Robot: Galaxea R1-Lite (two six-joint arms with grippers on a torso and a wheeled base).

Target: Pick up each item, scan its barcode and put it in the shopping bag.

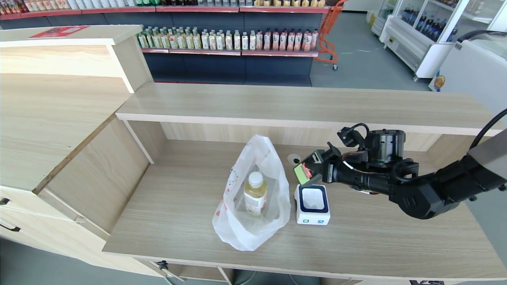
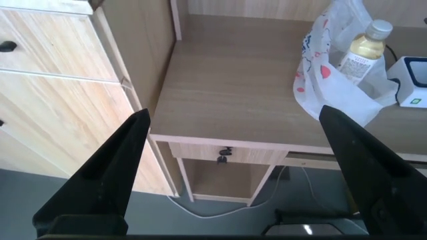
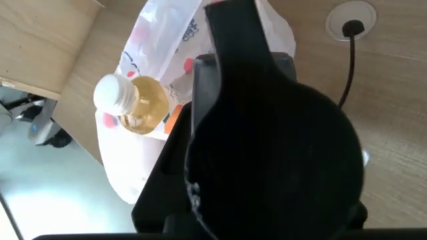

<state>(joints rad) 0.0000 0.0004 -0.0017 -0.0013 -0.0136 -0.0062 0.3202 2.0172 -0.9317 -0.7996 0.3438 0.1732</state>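
Covering held item [image 1: 302, 174] in part, right gripper [image 1: 309, 168] left only green-and-red face visible; print unreadable. Count: one held item, one bottle [image 1: 255, 192], one shopping bag [image 1: 237, 221], one scanner [image 1: 313, 204]. Right gripper clamped on item, just above scanner's rear edge. Bottle stood upright inside shopping bag; bag sat just beside scanner on counter [image 1: 178, 206]. Left gripper [image 2: 233, 170] spread wide, empty, near counter's front edge.
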